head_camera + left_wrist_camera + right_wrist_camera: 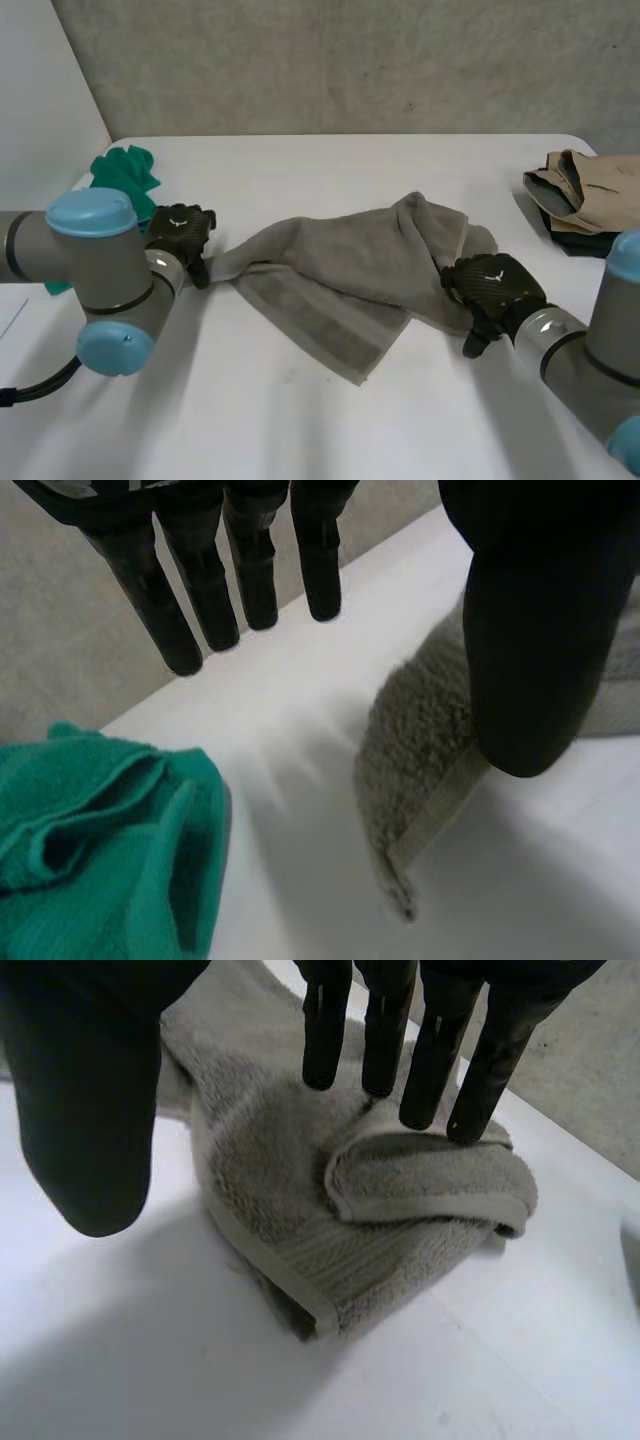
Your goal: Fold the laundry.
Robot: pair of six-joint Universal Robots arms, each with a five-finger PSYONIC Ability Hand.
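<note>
The left hand sits at the towel's left end with its fingers straight and spread, well apart from the thumb, and nothing is clasped between them. In the left wrist view the fingertips hang over bare table while the thumb stands in front of the towel's near corner; I cannot tell whether it touches the cloth. The right hand is at the towel's right end, likewise relaxed and holding nothing: in its own wrist view the straight fingers reach down to a corner of the towel that is rolled over on itself, their tips at or just on that roll, with the thumb held away to the side above the table. Between the two hands lies the grey towel, rumpled and partly doubled over across the middle of the white table, one banded end pointing toward the near edge. Its hemmed corner is gathered up narrowly by the left hand, and its folded corner bunches under the right hand's fingertips. A crumpled green cloth lies just beyond the left hand, close to the towel's corner but apart from it. At the table's far right a folded beige garment rests on a dark cloth, well apart from the towel.
</note>
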